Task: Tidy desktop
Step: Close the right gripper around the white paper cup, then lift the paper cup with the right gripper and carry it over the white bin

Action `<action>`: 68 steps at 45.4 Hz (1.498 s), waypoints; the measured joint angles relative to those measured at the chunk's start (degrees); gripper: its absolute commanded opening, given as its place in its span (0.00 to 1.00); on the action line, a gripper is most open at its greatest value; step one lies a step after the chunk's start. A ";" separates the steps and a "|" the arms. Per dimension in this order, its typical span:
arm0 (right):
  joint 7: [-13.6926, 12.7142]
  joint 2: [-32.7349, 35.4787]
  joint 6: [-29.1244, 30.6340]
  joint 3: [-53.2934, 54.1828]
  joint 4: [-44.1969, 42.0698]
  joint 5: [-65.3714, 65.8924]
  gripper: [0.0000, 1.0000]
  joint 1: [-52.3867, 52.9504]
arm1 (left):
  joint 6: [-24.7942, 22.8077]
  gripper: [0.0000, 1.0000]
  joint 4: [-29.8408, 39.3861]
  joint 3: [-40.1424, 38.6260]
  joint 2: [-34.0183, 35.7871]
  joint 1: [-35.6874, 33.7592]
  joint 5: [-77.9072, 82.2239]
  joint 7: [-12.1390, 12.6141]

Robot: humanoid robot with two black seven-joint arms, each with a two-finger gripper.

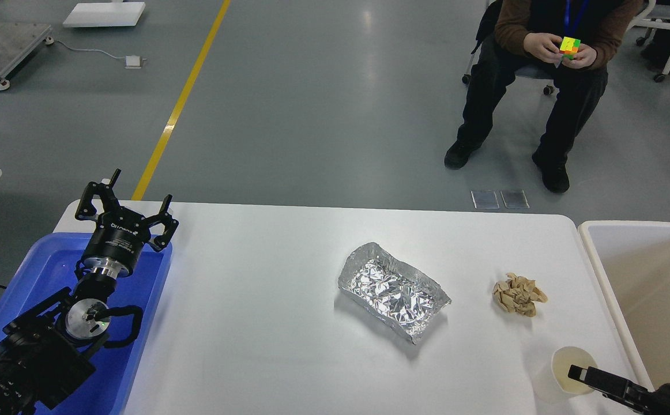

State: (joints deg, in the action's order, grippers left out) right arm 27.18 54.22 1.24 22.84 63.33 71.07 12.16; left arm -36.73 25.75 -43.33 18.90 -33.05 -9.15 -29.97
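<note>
The white desktop point(254, 276) holds a crumpled aluminium foil tray point(392, 291) in the middle. A crumpled tan paper ball point(519, 294) lies to its right, and a pale paper cup point(559, 377) stands near the front right corner. My left gripper point(142, 187) is open and empty, above the far end of the blue tray point(35, 271) at the left edge of the desktop. My right gripper point(584, 373) comes in at the bottom right. One dark finger lies at the cup's rim, and the other finger does not show.
A cream-white bin point(595, 259) stands against the desktop's right edge. A seated person point(542, 86) holding a colourful cube is on the floor beyond the far edge. A yellow floor line point(179, 104) runs at the back left.
</note>
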 measured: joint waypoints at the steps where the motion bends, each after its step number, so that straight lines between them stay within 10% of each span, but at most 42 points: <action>1: 0.08 -0.13 -0.13 -0.32 -0.17 0.00 0.63 0.20 | 0.00 1.00 0.00 0.00 0.00 0.00 0.00 0.00; 26: 1.02 -1.57 -1.77 -5.34 -2.98 -0.20 0.00 4.36 | 0.00 1.00 0.00 0.00 0.00 0.00 0.00 0.00; 68: 6.50 16.51 0.89 -5.14 10.92 -1.20 0.00 9.07 | -0.02 1.00 0.01 0.01 0.00 0.00 0.00 0.00</action>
State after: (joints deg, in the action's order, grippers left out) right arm 33.68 70.73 2.14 17.70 74.25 69.87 21.24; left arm -36.74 25.76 -43.33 18.89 -33.05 -9.14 -29.97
